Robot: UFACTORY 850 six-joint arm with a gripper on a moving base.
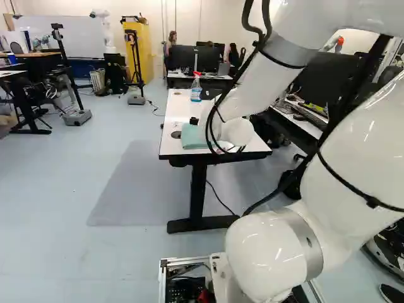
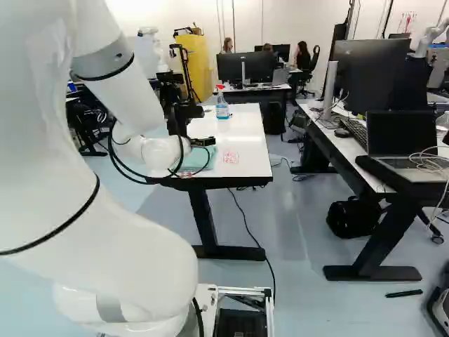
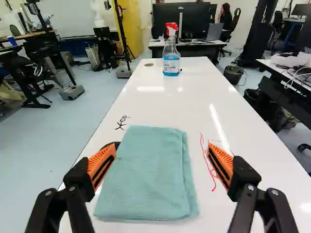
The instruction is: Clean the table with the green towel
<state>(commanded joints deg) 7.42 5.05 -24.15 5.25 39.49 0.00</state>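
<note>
A long counter with a glossy white top and black legs [image 2: 245, 130] runs ahead of the base. The thick white robot arm [image 1: 271, 72] reaches over its near end, black cables looping along the links. At the right of the right base view stands a black-legged desk [image 2: 351, 149], with a large black monitor [image 2: 368, 74] and, nearer, an open laptop with a dark screen [image 2: 402, 133]. A tall yellow cabinet [image 2: 198, 60] stands by the far wall.

The task's thing, a folded pale green cloth towel [image 3: 150, 174], lies flat on the near part of the counter. In the wrist view it is ahead of the black jaws and between their lines, with nothing gripped. The jaws are released, spread wide, their ribbed orange pads [image 3: 101, 162] facing each other across the towel; I cannot tell whether either touches it.

Well beyond the towel, a clear spray bottle with blue liquid and a red and white head [image 3: 171, 63] stands upright on the counter. A thin red scribble [image 2: 231, 157] marks the white top just right of the towel in the right base view. Smaller black marks [image 3: 121, 122] sit near the towel's far edge, on the side away from the scribble.
</note>
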